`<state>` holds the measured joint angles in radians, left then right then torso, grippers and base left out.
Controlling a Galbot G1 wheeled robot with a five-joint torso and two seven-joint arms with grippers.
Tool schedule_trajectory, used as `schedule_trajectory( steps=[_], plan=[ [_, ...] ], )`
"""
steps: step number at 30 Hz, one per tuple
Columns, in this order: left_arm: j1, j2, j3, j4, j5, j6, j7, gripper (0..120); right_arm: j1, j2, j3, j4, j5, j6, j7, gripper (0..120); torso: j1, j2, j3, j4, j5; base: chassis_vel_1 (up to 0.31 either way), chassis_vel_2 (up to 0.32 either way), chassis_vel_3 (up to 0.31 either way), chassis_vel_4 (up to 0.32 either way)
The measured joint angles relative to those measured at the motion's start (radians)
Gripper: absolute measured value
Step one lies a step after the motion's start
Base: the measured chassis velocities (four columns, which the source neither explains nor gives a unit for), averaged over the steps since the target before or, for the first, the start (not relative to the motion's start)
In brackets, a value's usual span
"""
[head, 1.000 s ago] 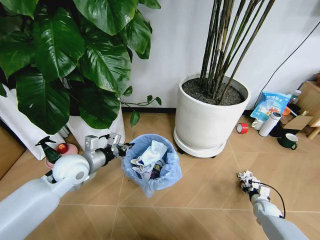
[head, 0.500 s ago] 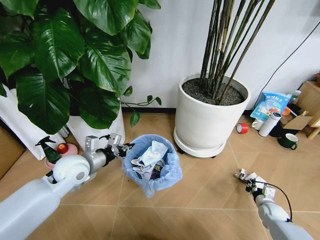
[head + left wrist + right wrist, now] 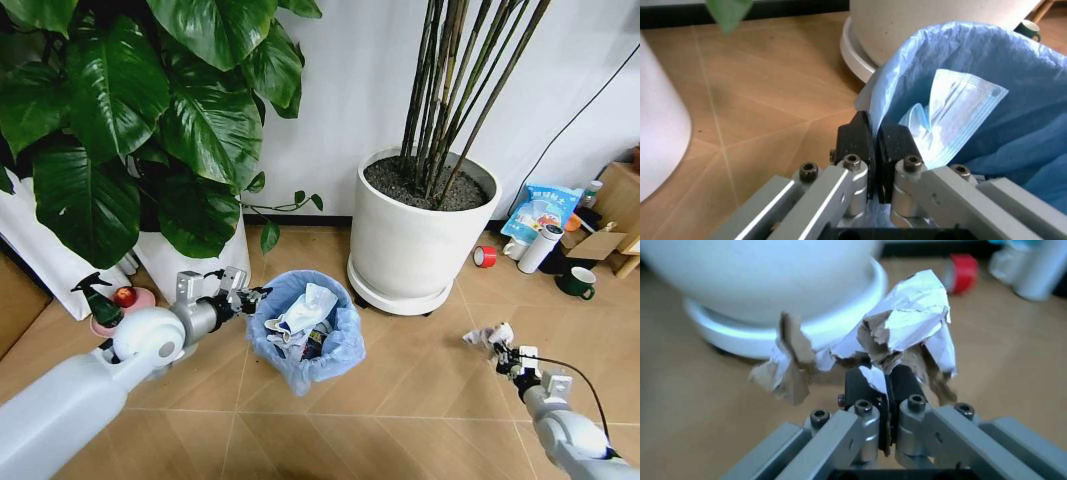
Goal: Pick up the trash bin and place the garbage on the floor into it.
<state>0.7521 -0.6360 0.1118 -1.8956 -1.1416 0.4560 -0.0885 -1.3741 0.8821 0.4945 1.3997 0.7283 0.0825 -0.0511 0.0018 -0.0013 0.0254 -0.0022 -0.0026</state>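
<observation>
The trash bin (image 3: 303, 340), lined with a crinkly light-blue bag, stands on the floor (image 3: 420, 380) left of centre. It holds a face mask and several wrappers. My left gripper (image 3: 243, 297) is shut on the bin's left rim (image 3: 881, 107), pinching the blue bag between its pads. My right gripper (image 3: 503, 352) is at the lower right, lifted off the floor and shut on a crumpled piece of white and brown paper garbage (image 3: 489, 335). In the right wrist view the crumpled paper (image 3: 903, 327) sticks out past the fingertips, with the white pot behind it.
A large white plant pot (image 3: 420, 235) with bamboo stems stands right behind the bin. A big-leaved plant (image 3: 150, 110) and its white pot fill the left. A green spray bottle (image 3: 98, 300) sits far left. Red tape (image 3: 484, 256), a flask, a mug and a bag lie far right.
My right gripper has lifted the crumpled paper off the floor and carried it slightly up and forward. The left gripper and bin have barely shifted.
</observation>
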Motion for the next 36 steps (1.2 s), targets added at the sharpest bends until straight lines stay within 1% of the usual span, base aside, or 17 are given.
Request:
schedule_trajectory(
  steps=[2, 5, 6, 7, 9, 10, 12, 13, 17, 18, 19, 21, 22, 27, 29, 31, 36],
  plan=[
    [-0.014, -0.003, 0.015, 0.007, 0.0, -0.001, 0.001, 0, -0.018, -0.009, 0.01, 0.025, 0.011, 0.005, -0.019, 0, 0.0, 0.0, 0.0, 0.0, -0.0003, 0.0, 0.0, 0.0, 0.0],
    [-0.083, -0.033, 0.098, 0.058, -0.002, -0.006, 0.006, 0, -0.125, -0.052, 0.076, 0.196, 0.079, 0.023, -0.105, 0, 0.0, 0.0, 0.0, -0.0003, -0.0004, 0.0, 0.0, 0.0, 0.0],
    [-0.083, -0.033, 0.098, 0.058, -0.002, -0.006, 0.006, 0, -0.125, -0.052, 0.076, 0.196, 0.079, 0.023, -0.105, 0, 0.0, 0.0, 0.0, -0.0003, -0.0004, 0.0, 0.0, 0.0, 0.0],
    [-0.109, -0.049, 0.135, 0.084, -0.001, -0.009, 0.01, 0, -0.183, -0.07, 0.105, 0.291, 0.104, 0.026, -0.133, 0, 0.0, 0.0, 0.0, -0.0002, -0.0007, 0.0, 0.0, 0.0, 0.0],
    [-0.142, -0.08, 0.181, 0.125, 0.003, -0.013, 0.012, 0, -0.257, -0.091, 0.148, 0.416, 0.122, 0.049, -0.178, 0, 0.0, 0.0, 0.0, -0.0001, -0.0008, 0.0, 0.0, 0.0, 0.0],
    [-0.142, -0.08, 0.181, 0.125, 0.003, -0.013, 0.012, 0, -0.257, -0.091, 0.148, 0.416, 0.122, 0.049, -0.178, 0, 0.0, 0.0, 0.0, -0.0001, -0.0008, 0.0, 0.0, 0.0, 0.0],
    [-0.161, -0.102, 0.199, 0.146, 0.003, -0.015, 0.012, 0, -0.297, -0.1, 0.172, 0.491, 0.132, 0.08, -0.229, 0, 0.0, 0.0, 0.0, -0.0003, -0.0004, 0.0, 0.0, 0.0, 0.0],
    [-0.161, -0.102, 0.199, 0.146, 0.003, -0.015, 0.012, 0, -0.297, -0.1, 0.172, 0.491, 0.132, 0.08, -0.229, 0, 0.0, 0.0, 0.0, -0.0003, -0.0004, 0.0, 0.0, 0.0, 0.0],
    [-0.183, -0.111, 0.221, 0.155, 0.001, -0.015, 0.01, 0, -0.29, -0.118, 0.18, 0.553, 0.158, 0.139, -0.346, 0, 0.0, 0.0, 0.0, -0.0003, -0.0003, 0.0, 0.0, 0.0, 0.0],
    [-0.183, -0.111, 0.221, 0.155, 0.001, -0.015, 0.01, 0, -0.29, -0.118, 0.18, 0.553, 0.158, 0.139, -0.346, 0, 0.0, 0.0, 0.0, -0.0003, -0.0003, 0.0, 0.0, 0.0, 0.0],
    [-0.189, -0.11, 0.231, 0.155, -0.001, -0.015, 0.008, 0, -0.266, -0.13, 0.172, 0.563, 0.184, 0.157, -0.408, 0, 0.0, 0.0, 0.0, -0.0002, -0.0004, 0.0, 0.0, 0.0, 0.0],
    [-0.193, -0.108, 0.24, 0.155, -0.003, -0.015, 0.005, 0, -0.22, -0.151, 0.143, 0.569, 0.232, 0.18, -0.497, 0, 0.0, 0.0, 0.0, 0.0, -0.0004, 0.0, 0.0, 0.0, 0.0],
    [-0.193, -0.108, 0.24, 0.155, -0.003, -0.015, 0.005, 0, -0.22, -0.151, 0.143, 0.569, 0.232, 0.18, -0.497, 0, 0.0, 0.0, 0.0, 0.0, -0.0004, 0.0, 0.0, 0.0, 0.0],
    [-0.191, -0.104, 0.248, 0.148, -0.003, -0.017, 0.001, 0, -0.111, -0.192, 0.052, 0.562, 0.328, 0.196, -0.662, 0, 0.0, 0.0, 0.0, 0.0001, -0.0004, 0.0, 0.0, 0.0, 0.0],
    [-0.19, -0.104, 0.248, 0.148, -0.003, -0.017, 0.0, 0, -0.099, -0.196, 0.04, 0.56, 0.336, 0.196, -0.68, 0, 0.0, 0.0, 0.0, 0.0002, -0.0005, 0.0, 0.0, 0.0, 0.0],
    [-0.19, -0.105, 0.247, 0.148, -0.003, -0.017, -0.002, 0, -0.064, -0.209, -0.008, 0.554, 0.364, 0.193, -0.725, 0, 0.0, 0.0, 0.0, 0.0, -0.0005, 0.0, 0.0, 0.0, 0.0],
    [-0.199, -0.106, 0.246, 0.143, -0.009, -0.017, -0.008, 0, -0.012, -0.226, -0.08, 0.534, 0.376, 0.184, -0.757, 0, 0.0, 0.0, 0.0, -0.0001, -0.0004, 0.0, 0.0, 0.0, 0.0]
  ],
)
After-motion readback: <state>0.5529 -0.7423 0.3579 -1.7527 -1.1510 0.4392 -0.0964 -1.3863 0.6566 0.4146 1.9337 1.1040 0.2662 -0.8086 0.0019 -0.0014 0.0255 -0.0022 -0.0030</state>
